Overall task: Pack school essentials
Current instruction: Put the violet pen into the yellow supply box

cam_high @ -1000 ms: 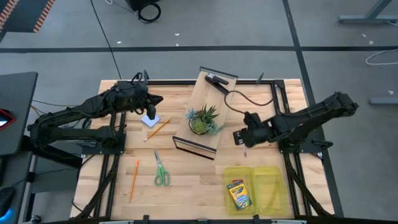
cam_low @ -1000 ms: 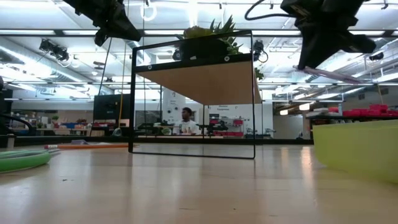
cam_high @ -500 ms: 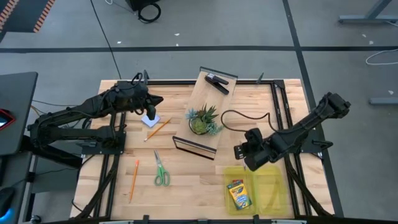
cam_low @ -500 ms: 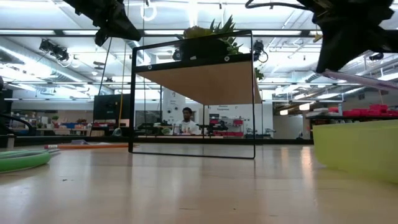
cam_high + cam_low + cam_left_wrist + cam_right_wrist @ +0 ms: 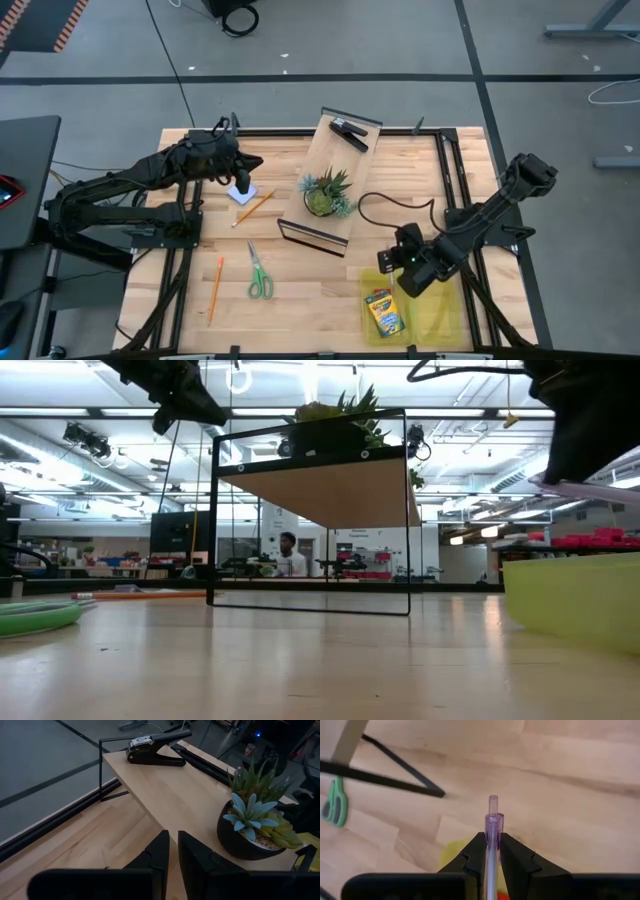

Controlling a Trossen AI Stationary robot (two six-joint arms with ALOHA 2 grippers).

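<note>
The wooden table [image 5: 300, 300] is carrying a small raised shelf [image 5: 330, 185] at its middle, with a spiky potted plant [image 5: 327, 192] and a black clip-like tool [image 5: 349, 131] on it. A yellow-green tray [image 5: 440, 300] is sitting near the front right corner, already holding the crayon box [image 5: 383, 312]; its printing reads 'Crayola', and no other writing is showing. The right hand [image 5: 408, 272] is hovering over the tray's rear edge, pinching a translucent purple pen [image 5: 492, 837] between its fingers, so the step in hand looks to be dropping this pen in; the next move calls for lowering over the tray's half with the crayon box and spreading the fingers. The left hand [image 5: 240, 168] is waiting near the rear left corner with its fingers nearly pressed together, holding nothing, high above the pale pad [image 5: 240, 193]. Green-handled scissors [image 5: 259, 275] are lying toward the front left, one orange pencil [image 5: 214, 288] beside them and another [image 5: 254, 208] by the pad, all still unpacked.
</note>
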